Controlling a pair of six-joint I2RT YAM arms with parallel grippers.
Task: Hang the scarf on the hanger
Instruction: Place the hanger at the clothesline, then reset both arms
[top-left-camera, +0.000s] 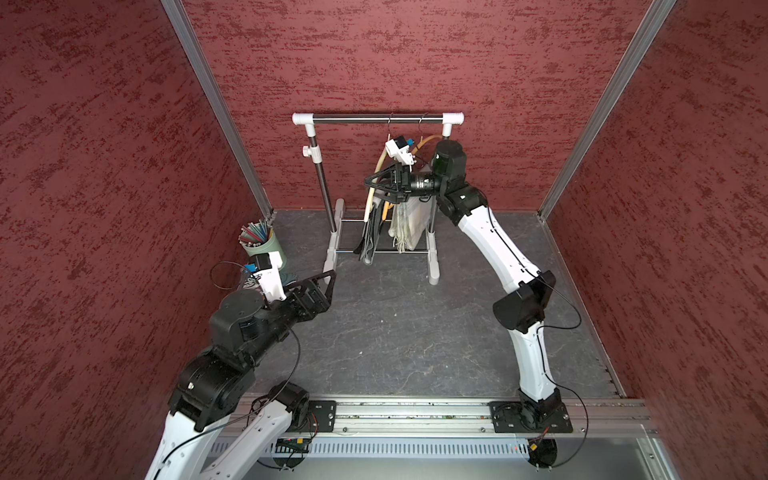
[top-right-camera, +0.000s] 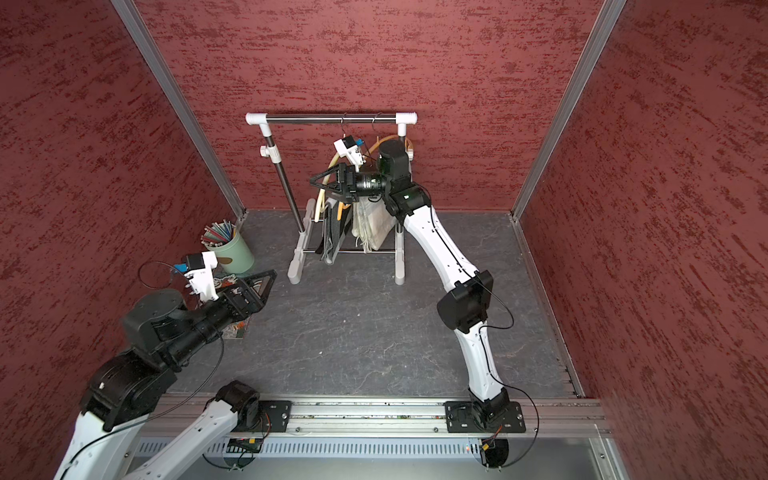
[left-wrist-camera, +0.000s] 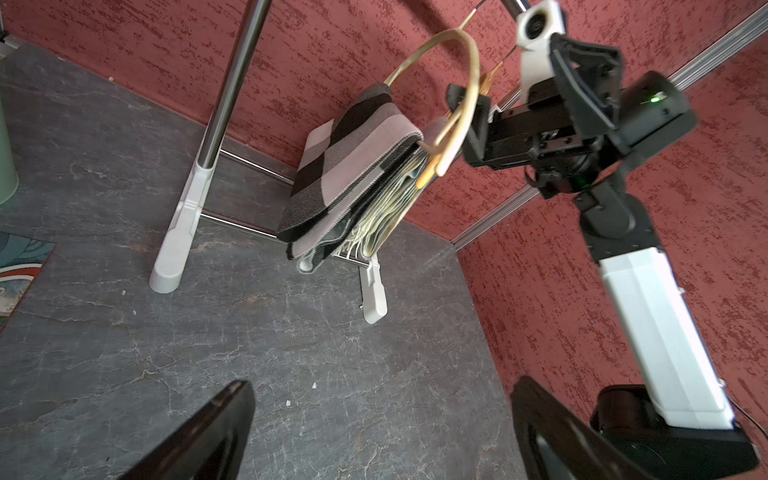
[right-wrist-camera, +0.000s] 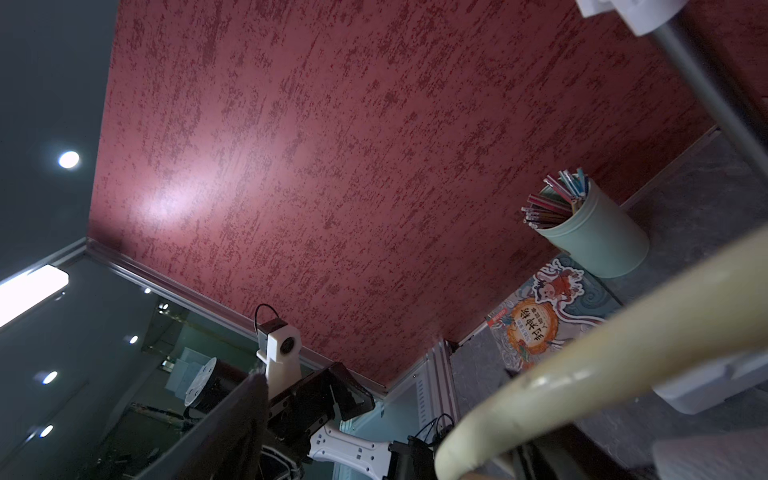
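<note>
Pencils (top-left-camera: 253, 232) fill a green cup (top-left-camera: 268, 245) in the far left corner of the tabletop (top-left-camera: 395, 332). A book (right-wrist-camera: 540, 316) with a cartoon cover lies flat just in front of the cup. The left gripper (left-wrist-camera: 382, 384) hovers above the book. Its fingers (left-wrist-camera: 224, 415) are spread wide with nothing between them, and they point toward the rack.

The rack (top-left-camera: 374, 119) stands at the middle of the back wall, with two wire hooks over the right half of its rail. From the left hook hangs a pale curved hanger (left-wrist-camera: 471, 62). The scarf (left-wrist-camera: 353, 166), checked in black and grey, is folded over its lower bar and hangs down almost to the rack's bottom rods. In both top views it shows as a dark narrow strip (top-left-camera: 368, 237). Just to its right a cream scarf (top-left-camera: 409, 224) with a fringe hangs from the second hanger.

The right gripper (top-left-camera: 370, 183) reaches in from the right at the height of the hanger's arm. Its fingers (right-wrist-camera: 237, 415) stand apart. In the right wrist view the pale arm of the hanger runs between them, with a clear gap to the one finger that shows.
</note>
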